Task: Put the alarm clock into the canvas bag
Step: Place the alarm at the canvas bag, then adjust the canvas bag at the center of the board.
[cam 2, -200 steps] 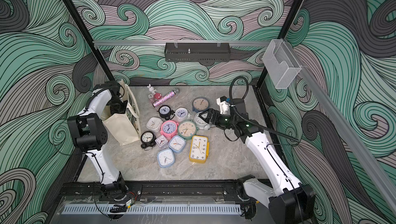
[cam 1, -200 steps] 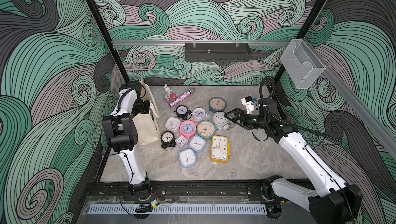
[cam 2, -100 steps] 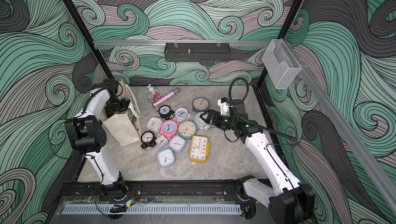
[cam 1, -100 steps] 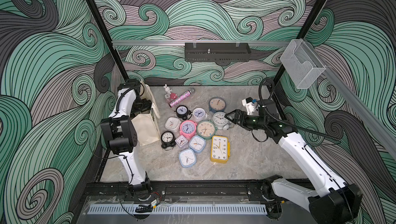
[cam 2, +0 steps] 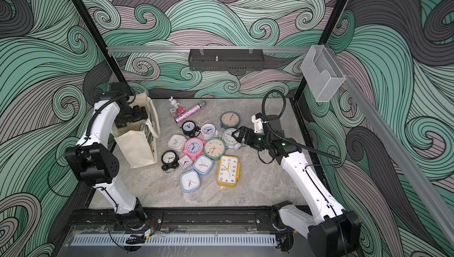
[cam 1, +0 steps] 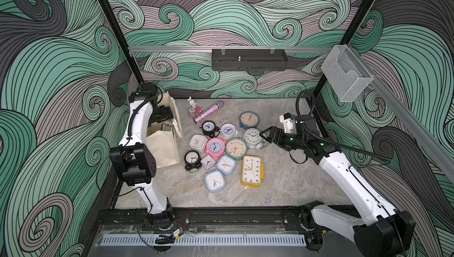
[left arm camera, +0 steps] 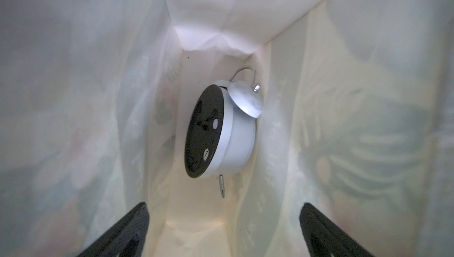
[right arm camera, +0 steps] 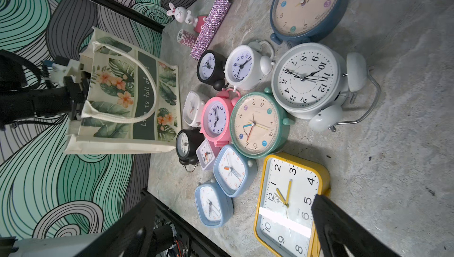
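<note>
A canvas bag point(cam 1: 163, 147) stands at the bench's point(cam 1: 282, 182) left side, an alarm clock point(left arm camera: 221, 132) lying inside it; a cluster of alarm clocks point(cam 1: 215, 146) lies to its right, mid-bench, a microphone point(cam 1: 207, 113) behind them

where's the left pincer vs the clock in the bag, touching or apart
Apart. Left wrist view: the left pincer is open, with bare canvas bag fabric between its fingertips and the white clock.

On the canvas bag point(right arm camera: 147, 88) I read white script on the dark green band: "is full of"; the word before it is partly hidden. My right wrist view shows black numerals 1 to 12 on the white twin-bell clock point(right arm camera: 304, 78) and large black numerals on the yellow clock point(right arm camera: 287, 204). The small word on the blue clock point(right arm camera: 307, 2) is too fine to read.
</note>
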Robot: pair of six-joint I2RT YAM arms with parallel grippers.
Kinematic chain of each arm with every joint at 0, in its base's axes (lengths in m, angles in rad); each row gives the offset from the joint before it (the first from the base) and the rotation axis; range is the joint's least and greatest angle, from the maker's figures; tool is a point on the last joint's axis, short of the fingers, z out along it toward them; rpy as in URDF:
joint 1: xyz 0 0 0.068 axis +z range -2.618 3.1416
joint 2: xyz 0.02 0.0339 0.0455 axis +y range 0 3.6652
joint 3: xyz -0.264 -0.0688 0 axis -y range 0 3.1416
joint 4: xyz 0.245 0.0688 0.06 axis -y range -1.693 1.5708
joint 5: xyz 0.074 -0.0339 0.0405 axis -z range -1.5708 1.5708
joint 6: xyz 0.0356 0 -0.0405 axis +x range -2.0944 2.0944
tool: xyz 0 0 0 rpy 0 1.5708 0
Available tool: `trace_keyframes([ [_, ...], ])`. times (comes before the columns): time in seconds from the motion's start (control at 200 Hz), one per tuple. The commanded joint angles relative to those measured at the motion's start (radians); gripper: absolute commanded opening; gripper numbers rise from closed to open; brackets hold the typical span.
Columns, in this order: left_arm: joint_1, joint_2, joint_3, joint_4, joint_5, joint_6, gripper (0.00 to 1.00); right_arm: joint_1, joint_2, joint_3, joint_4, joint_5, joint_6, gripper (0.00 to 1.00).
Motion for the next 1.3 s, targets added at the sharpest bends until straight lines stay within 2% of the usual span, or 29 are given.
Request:
trace_keyframes([
  [0.0, -0.029, -0.084, 0.070, -0.066, -0.065, 0.026, 0.99, -0.023, 0.023, -0.004, -0.036, 0.053, -0.009, 0.97],
  [0.095, -0.052, -0.127, 0.068, -0.051, -0.121, 0.026, 0.99, -0.052, 0.037, -0.015, -0.035, 0.056, 0.004, 0.92],
  [0.215, -0.053, -0.161, 0.033, -0.035, -0.126, 0.020, 0.99, -0.072, 0.059, -0.017, -0.035, 0.041, 0.010, 0.89],
  [0.475, -0.055, -0.258, -0.012, 0.005, -0.048, 0.018, 0.99, -0.084, 0.061, -0.026, -0.052, 0.068, 0.005, 0.89],
  [0.6, -0.065, -0.251, -0.057, 0.007, 0.070, 0.022, 0.99, -0.097, 0.077, -0.031, -0.053, 0.053, 0.014, 0.88],
  [0.74, -0.095, -0.241, -0.119, 0.026, 0.021, 0.020, 0.94, -0.098, 0.088, -0.031, -0.053, 0.047, 0.015, 0.88],
  [0.941, -0.094, -0.202, -0.139, 0.065, -0.023, 0.002, 0.72, -0.094, 0.074, -0.056, -0.004, -0.035, -0.013, 0.95],
  [1.031, -0.095, -0.162, -0.120, 0.063, -0.010, -0.011, 0.51, -0.072, 0.061, -0.064, 0.014, -0.094, -0.026, 0.99],
  [1.111, -0.096, -0.129, -0.095, 0.056, -0.014, -0.017, 0.37, -0.050, 0.043, -0.073, 0.040, -0.133, -0.038, 0.99],
  [1.181, -0.097, -0.101, -0.074, 0.049, -0.018, -0.021, 0.30, -0.043, 0.022, -0.082, 0.054, -0.146, -0.039, 0.99],
  [1.296, -0.097, -0.049, -0.019, 0.019, -0.023, -0.021, 0.09, -0.041, -0.002, -0.094, 0.088, -0.158, -0.032, 0.99],
])
